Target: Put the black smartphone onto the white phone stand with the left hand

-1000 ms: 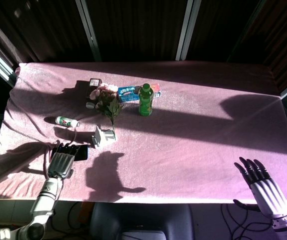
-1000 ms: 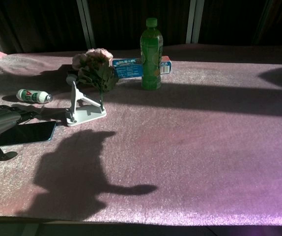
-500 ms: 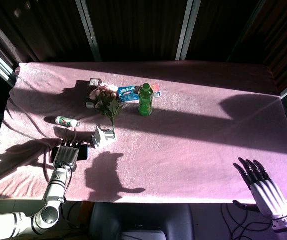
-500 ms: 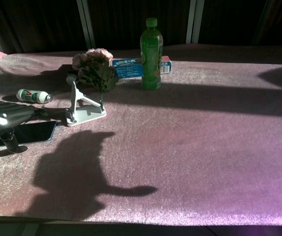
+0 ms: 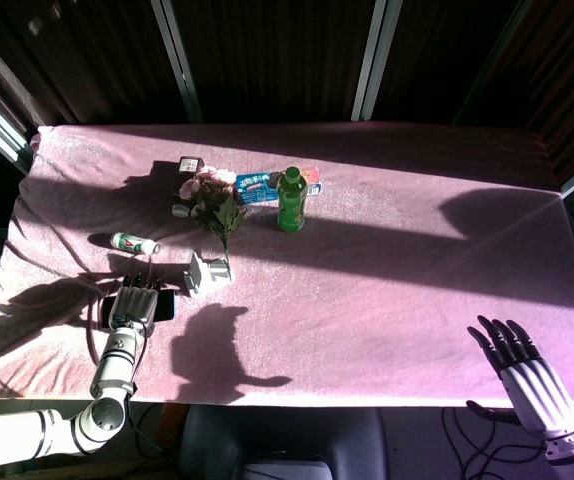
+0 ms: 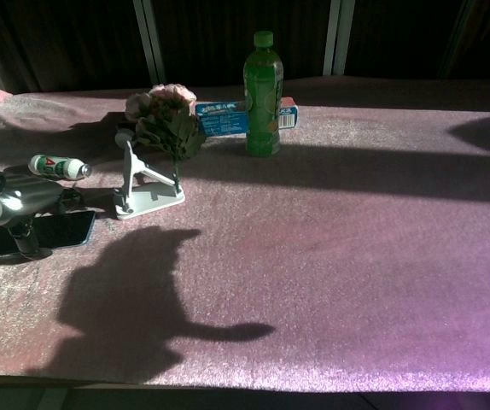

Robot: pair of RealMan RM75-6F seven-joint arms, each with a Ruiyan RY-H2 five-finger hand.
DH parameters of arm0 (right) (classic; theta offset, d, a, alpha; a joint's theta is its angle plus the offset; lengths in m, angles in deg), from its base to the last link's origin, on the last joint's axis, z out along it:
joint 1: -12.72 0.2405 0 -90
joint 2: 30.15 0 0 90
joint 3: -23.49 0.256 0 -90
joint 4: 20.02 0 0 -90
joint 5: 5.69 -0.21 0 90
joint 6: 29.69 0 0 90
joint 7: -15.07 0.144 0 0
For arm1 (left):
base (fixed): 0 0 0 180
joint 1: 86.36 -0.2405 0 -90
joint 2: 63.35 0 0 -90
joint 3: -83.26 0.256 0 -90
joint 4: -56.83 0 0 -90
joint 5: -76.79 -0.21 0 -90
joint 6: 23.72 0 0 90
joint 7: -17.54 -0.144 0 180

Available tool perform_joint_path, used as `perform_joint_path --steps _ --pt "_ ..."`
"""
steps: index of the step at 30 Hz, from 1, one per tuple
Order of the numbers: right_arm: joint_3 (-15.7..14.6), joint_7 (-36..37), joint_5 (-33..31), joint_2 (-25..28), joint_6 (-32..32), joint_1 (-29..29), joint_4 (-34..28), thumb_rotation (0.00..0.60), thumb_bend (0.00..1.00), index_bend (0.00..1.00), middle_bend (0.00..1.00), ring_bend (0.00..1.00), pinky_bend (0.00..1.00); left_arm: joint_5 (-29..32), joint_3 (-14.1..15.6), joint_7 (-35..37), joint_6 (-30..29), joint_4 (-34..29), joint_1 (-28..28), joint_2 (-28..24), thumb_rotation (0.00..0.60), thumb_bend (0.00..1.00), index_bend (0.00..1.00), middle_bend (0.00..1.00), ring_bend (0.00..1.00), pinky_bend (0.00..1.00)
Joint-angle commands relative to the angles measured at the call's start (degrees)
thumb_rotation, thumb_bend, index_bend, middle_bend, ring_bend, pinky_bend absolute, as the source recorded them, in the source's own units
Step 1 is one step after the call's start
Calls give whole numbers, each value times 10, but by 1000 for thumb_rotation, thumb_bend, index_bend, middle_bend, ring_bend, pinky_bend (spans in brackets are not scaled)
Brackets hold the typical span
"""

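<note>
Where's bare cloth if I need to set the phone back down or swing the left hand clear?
Widest bare cloth: between the white phone stand and the right hand, nearer you than the green bottle. Crowded: the left hand over the black smartphone, hemmed by the small bottle, the flowers and the boxes behind them.

A: The desk (image 6: 356,256) cloth is showing pink, banded with dark shadow. The smartphone (image 6: 61,229) is reading black; the phone stand (image 6: 138,192) white.

B: The bottle (image 6: 263,94) is showing green with a green cap. The flowers (image 6: 161,107) are looking pale pink over dark green leaves. The left hand (image 6: 19,205) is gleaming silver-grey.
</note>
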Motion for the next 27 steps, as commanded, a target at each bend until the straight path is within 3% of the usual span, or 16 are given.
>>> perform_joint_path --steps 1,6,10,14,16,18,23,27 --pt "0 0 -1 0 0 0 0 600 128 0 0 0 0 8 4 1 2 4 6 -1 600 309 120 227 31 0" --pt "0 -2 -1 -1 -3 1 0 600 128 0 0 0 0 31 6 6 12 9 18 -7 600 309 171 317 83 3" --pt "0 -3 -3 -1 -5 2 -1 600 128 0 0 0 0 50 9 9 24 14 26 -11 600 310 331 541 210 26" --pt "0 -3 -3 -1 -6 2 -1 600 127 0 0 0 0 55 9 12 31 16 29 -13 600 311 420 660 293 42" --pt "0 -4 -2 -1 -6 3 -1 600 128 0 0 0 0 63 10 16 43 18 32 -16 600 314 523 794 397 67" --pt "0 -3 -3 -1 -6 3 -1 600 128 0 0 0 0 76 11 20 60 22 37 -21 600 315 585 867 459 87" --pt "-1 -2 -2 0 -5 3 -1 600 128 0 0 0 0 91 19 40 100 33 45 -36 600 323 697 982 577 123" --pt "-2 -1 0 0 -4 2 0 600 128 0 0 0 0 68 25 71 116 26 41 -52 600 331 742 1000 645 147"
